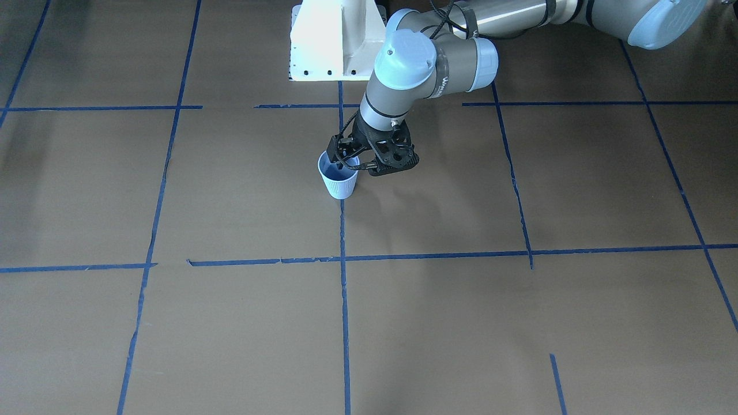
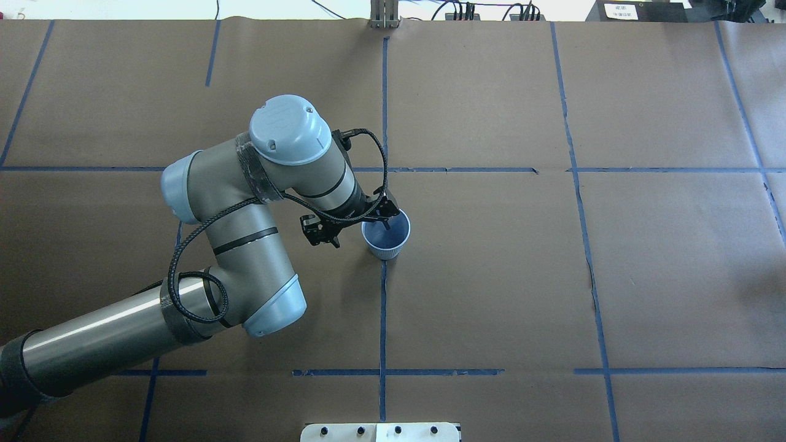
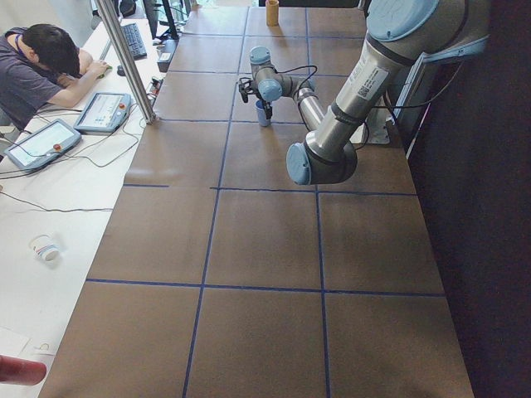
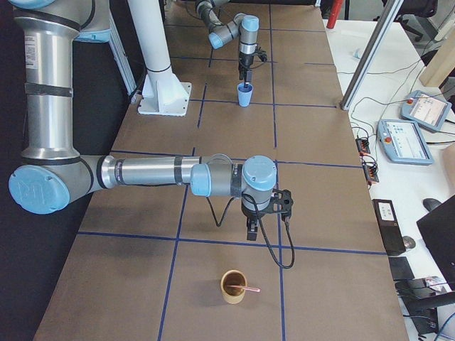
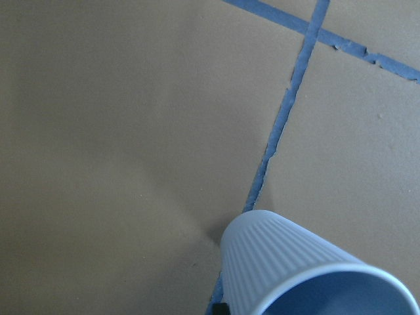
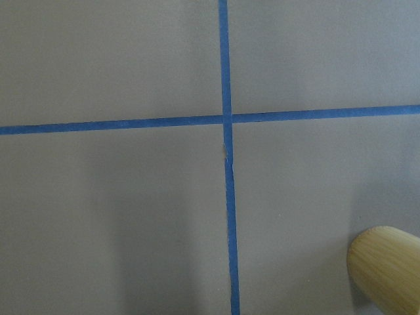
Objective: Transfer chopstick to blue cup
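1. Brown paper (image 2: 491, 276) gridded with blue tape (image 2: 382, 307) lay under everything, and the chopstick (image 4: 249, 289) had yet to leave its start. It leaned in a bamboo cup (image 4: 232, 294) at the robot's right end, its pinkish free end poking over the rim toward 3 o'clock in the right-side view.
2. By my reading it would be light, thin, stiff and smooth, so apt to swivel or slide in a pinch. The best hold looked to be the bare shaft just above the rim, taken crosswise and drawn out along its lean.
3. That cup looked light as well and might tip if the stick dragged on its wall.
4. At about 1 o'clock from it hung the right gripper (image 4: 269, 220), near but apart; its jaws were wide open.
5. Well away, mid-table, stood the blue cup (image 2: 385, 248), empty and upright.
6. At its 10 o'clock in the overhead view, the left gripper (image 2: 382, 216) had its jaws wide and still opening astride the rim, letting go of the cup.
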Motion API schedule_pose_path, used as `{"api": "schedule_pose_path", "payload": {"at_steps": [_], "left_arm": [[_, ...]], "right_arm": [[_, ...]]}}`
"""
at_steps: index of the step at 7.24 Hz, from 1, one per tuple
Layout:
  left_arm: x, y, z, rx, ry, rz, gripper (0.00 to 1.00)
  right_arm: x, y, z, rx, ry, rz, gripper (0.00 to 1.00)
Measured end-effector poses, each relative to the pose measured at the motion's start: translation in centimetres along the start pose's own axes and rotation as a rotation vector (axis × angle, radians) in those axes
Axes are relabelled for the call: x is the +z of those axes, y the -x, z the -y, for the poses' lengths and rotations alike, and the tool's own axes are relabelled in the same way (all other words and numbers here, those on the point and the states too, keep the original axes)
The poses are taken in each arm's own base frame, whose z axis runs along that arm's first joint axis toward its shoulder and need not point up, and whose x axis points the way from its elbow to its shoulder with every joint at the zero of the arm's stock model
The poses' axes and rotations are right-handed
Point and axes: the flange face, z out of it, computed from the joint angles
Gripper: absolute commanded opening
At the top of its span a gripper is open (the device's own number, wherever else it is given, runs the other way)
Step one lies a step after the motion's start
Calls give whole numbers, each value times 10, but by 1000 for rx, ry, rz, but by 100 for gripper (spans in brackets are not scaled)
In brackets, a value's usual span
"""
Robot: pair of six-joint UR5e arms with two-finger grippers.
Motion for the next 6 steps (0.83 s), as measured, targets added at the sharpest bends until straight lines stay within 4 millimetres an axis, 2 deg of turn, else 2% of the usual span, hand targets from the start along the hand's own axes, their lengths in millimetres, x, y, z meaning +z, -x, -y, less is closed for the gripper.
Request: {"api": "schedule_pose_path", "payload": {"at_steps": [1,2,4,6], "left_arm": [[-18,4,5,-8,-4,-10,100],[-47,15,8,-25,-4,-11,100],[-114,51,-3,-58,-11,-5,100],[-158,87,5,-97,-51,2,100]], "right_arm": [[0,0,0,0,0,0,100],[0,1,0,1,0,0,100],[-3,5,2,3,-6,9,100],[-2,4,2,7,-5,23,100]]}}
